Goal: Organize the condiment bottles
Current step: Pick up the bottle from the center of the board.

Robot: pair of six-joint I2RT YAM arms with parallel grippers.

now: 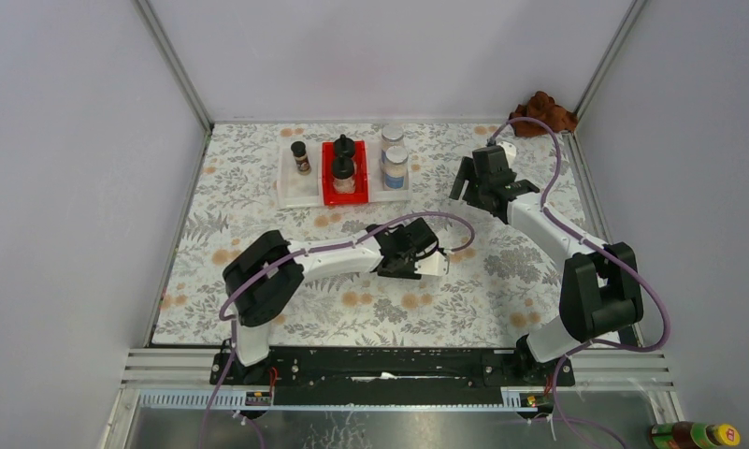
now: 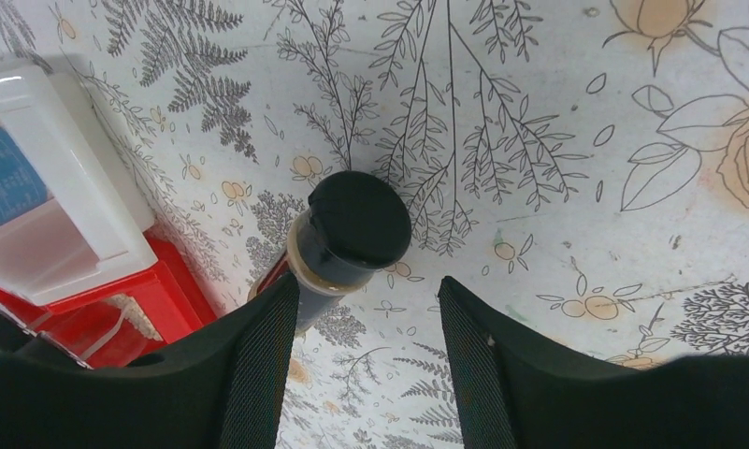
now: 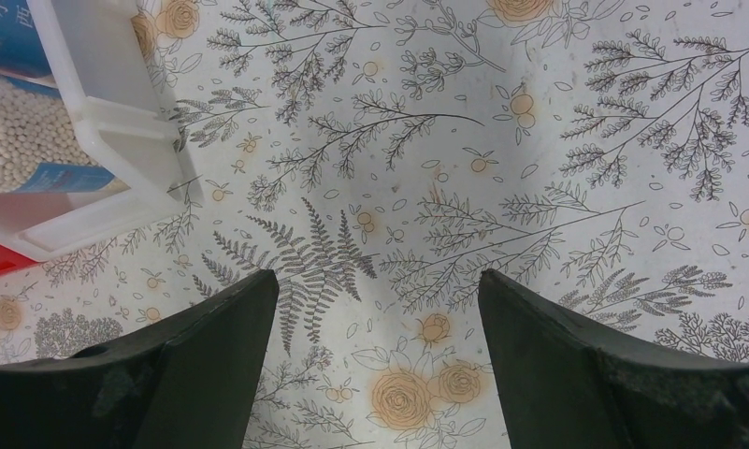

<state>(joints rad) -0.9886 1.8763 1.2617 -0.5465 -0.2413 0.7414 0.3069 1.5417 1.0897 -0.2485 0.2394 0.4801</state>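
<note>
Floral table (image 1: 501,281). Far side: left white bin (image 1: 286,194) with one dark-brown jar (image 1: 301,157), red bin (image 1: 344,200) with two domed-cap jars (image 1: 343,173), right white bin (image 1: 395,195) with two silver-lidded jars (image 1: 395,166). Right gripper (image 3: 378,276) has jaws spread wide, empty, near it. Left gripper (image 2: 368,281) mid-table straddles second dark-brown jar (image 2: 356,220), which touches one finger; whether it is gripped is unclear.

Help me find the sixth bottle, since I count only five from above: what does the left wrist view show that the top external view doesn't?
Only the left wrist view: a slim dark-brown jar with a black cap, between the fingers of the left gripper, close against one with a gap to the other. Only the top external view: the left arm, the right arm, and the other slim jar in the left white bin. Both: the red bin, the right white bin with a blue-labelled jar, and the floral cloth.
</note>
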